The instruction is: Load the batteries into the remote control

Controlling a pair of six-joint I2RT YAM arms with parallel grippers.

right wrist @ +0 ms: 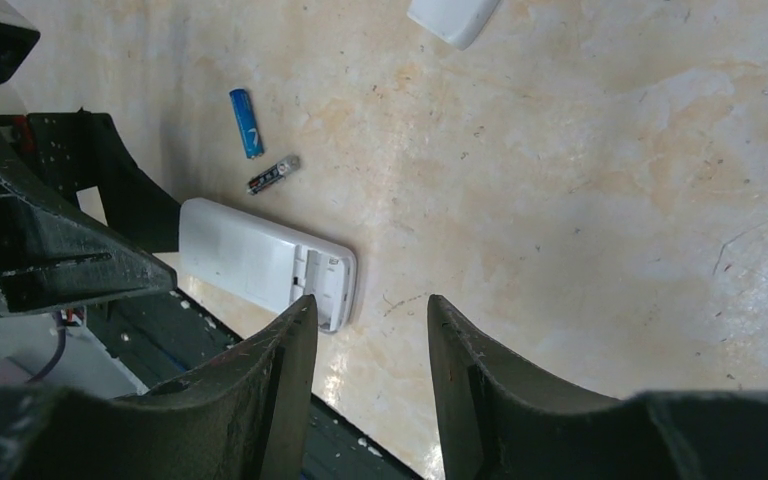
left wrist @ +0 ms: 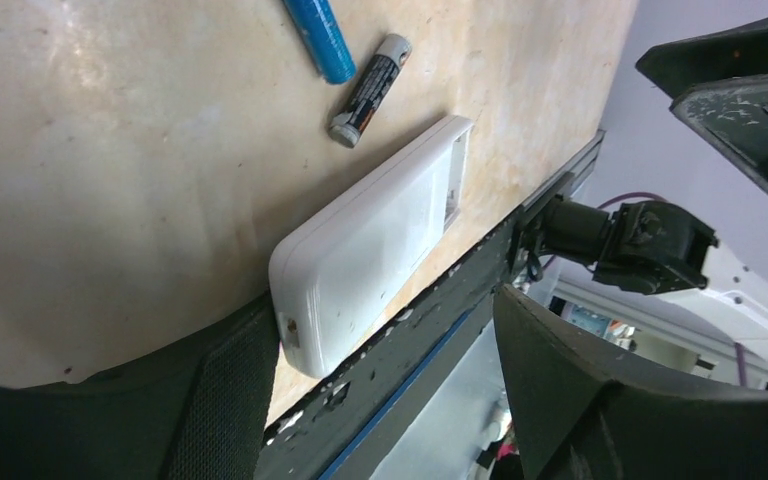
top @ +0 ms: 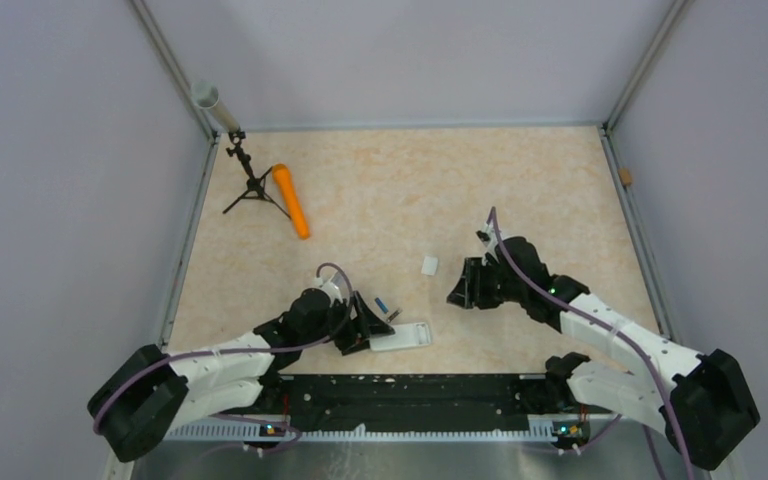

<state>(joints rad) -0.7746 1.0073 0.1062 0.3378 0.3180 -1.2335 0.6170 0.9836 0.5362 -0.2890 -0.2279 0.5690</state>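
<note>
A: Where was the remote control (left wrist: 360,250)?
B: Back-up on the table (top: 510,200), near edge (blue battery (left wrist: 320,40) and dark battery (left wrist: 370,90) just beside).
A: Jaws?
B: Left gripper (top: 365,325) jaws spread around its end, not clamping; right gripper (right wrist: 370,310) jaws apart, empty.

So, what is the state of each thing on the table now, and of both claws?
Remote: face down, battery recess uncovered and empty.
Blue battery: lying loose, outside remote.
Dark battery: lying loose beside it.
Cover: off, lying apart from remote.
Left claw: open, at remote's end.
Right claw: open, empty.
</note>
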